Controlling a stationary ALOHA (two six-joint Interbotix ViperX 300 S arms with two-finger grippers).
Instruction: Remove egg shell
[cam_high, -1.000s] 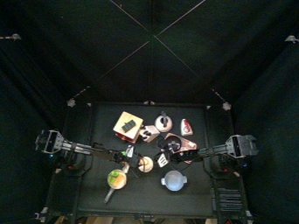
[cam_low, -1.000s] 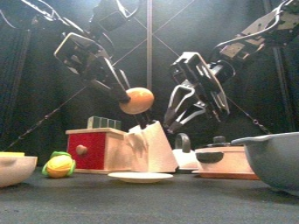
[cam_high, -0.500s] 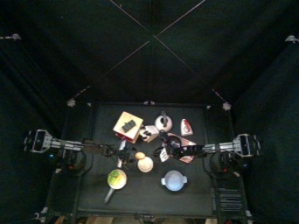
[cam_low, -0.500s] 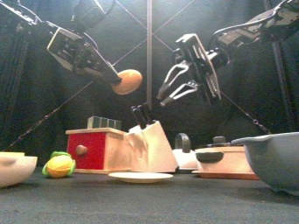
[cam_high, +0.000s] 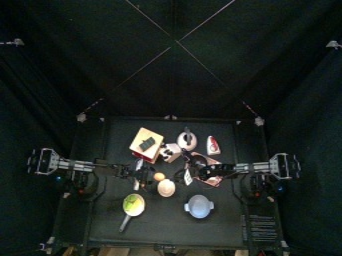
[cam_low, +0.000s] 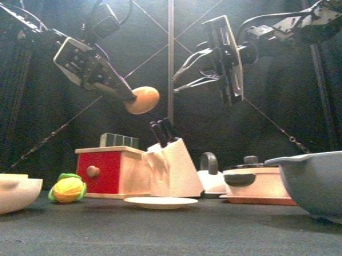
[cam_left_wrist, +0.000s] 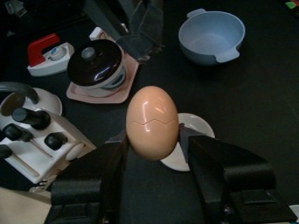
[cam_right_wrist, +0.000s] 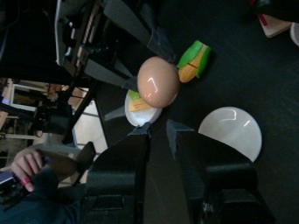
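While the left gripper (cam_left_wrist: 149, 166) clamps a cracked brown egg (cam_left_wrist: 152, 121) high above the white saucer (cam_low: 160, 203), its long axis runs out along the jaws; the right gripper (cam_low: 201, 72) hangs empty, jaws apart, at three o'clock.

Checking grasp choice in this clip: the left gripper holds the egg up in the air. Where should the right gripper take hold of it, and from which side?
Probably the free, narrower end of the egg, which sticks out beyond the left gripper, whose jaws clamp its lower sides. A crack line already crosses the shell just below that end. The right gripper hangs open to the egg's right in the front view, so coming in from there looks simplest.
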